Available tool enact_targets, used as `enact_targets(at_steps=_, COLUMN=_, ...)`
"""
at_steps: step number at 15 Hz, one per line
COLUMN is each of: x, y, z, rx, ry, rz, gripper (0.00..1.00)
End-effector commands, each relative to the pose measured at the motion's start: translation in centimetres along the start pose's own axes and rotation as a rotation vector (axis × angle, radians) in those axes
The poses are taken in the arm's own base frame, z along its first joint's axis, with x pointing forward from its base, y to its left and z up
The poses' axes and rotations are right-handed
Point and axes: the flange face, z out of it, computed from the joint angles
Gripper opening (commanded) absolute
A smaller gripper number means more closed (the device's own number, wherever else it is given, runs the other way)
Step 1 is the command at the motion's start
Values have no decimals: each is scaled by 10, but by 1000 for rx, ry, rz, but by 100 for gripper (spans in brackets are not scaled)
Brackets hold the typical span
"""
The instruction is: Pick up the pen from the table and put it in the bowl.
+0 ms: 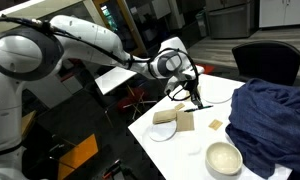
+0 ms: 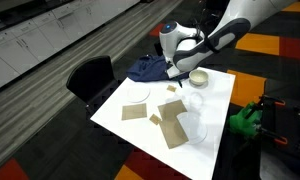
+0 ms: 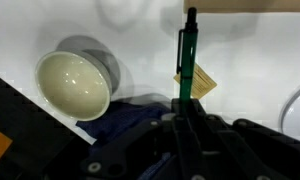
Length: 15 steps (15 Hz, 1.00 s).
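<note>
In the wrist view we see the gripper pinched tight on the middle of the slim green pen. The pen juts straight out from the dark fingers over the smooth white table. It sits apart from the round, thick-rimmed cream bowl, not over it, and a rumpled dark blue cloth lies just beside that bowl.

Soft overhead room light fills the scene. In the wrist view the white worktop around the bowl glares almost blank, and a grey shadow lies just beyond the bowl. The pen beside the bowl is fairly sharp; the dark end effector is sharp too. Both exterior views are grainy, dim behind the bowl.
</note>
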Motion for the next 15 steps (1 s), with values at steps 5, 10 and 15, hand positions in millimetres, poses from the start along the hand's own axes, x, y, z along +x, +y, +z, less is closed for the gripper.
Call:
enact_targets(at_steps=5, x=15, y=62, z=-20, rx=-124, ry=76, rz=111, gripper=3)
enact_targets(at_steps=10, x=36, y=88, z=-8, rx=-171, ry=123, rz=158, gripper=3)
enact_targets(at_steps=15, x=47, y=96, z=7, rx=-194, ry=136, rz=163, gripper=11)
